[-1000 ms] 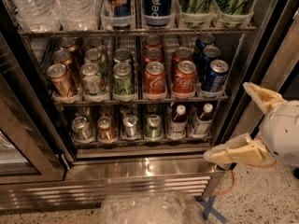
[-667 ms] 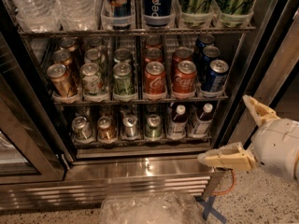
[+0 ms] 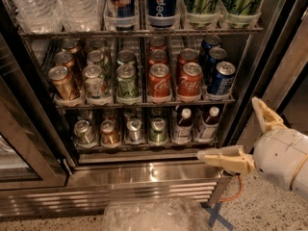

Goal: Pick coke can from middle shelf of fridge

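Coke can (image 3: 190,79), red aluminium, sat ungrasped on wire middle shelf (image 3: 144,103), frame centre. Cream gripper (image 3: 228,128) hovered lower right, outside steel fridge (image 3: 144,177), jaws spread, empty. Reach, grasp not yet done.

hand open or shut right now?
Open. The hand sits low right, outside the fridge, its two fingers spread wide with nothing between them; the coke can stands untouched on the middle shelf.

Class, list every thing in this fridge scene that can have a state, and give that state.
fridge: door open.
middle shelf: stocked with upright cans.
coke can: upright in the front row, not grasped.
end effector: open, empty, low at the right, outside the fridge.
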`<state>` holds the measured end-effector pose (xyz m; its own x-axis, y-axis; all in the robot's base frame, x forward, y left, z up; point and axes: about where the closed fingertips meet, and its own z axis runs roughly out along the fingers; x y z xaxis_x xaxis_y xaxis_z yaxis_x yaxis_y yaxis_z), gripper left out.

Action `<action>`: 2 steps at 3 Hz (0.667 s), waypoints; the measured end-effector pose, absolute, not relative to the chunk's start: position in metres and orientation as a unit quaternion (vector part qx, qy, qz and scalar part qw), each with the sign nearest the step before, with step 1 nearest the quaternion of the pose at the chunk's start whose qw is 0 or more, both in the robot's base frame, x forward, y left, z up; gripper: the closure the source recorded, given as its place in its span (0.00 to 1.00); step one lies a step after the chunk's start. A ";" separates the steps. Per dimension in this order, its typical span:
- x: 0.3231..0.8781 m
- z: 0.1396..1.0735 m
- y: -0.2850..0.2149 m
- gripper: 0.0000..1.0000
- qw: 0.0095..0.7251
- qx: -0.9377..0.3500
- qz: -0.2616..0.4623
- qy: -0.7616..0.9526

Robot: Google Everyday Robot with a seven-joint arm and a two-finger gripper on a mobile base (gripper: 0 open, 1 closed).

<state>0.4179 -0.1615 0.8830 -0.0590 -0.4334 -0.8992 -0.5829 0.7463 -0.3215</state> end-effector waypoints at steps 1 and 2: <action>0.418 0.883 -0.161 0.00 0.590 -0.351 0.063 0.725; 0.422 0.882 -0.157 0.00 0.597 -0.344 0.074 0.721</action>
<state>0.4216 -0.1571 0.8816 -0.0519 -0.4082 -0.9114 -0.5839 0.7528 -0.3039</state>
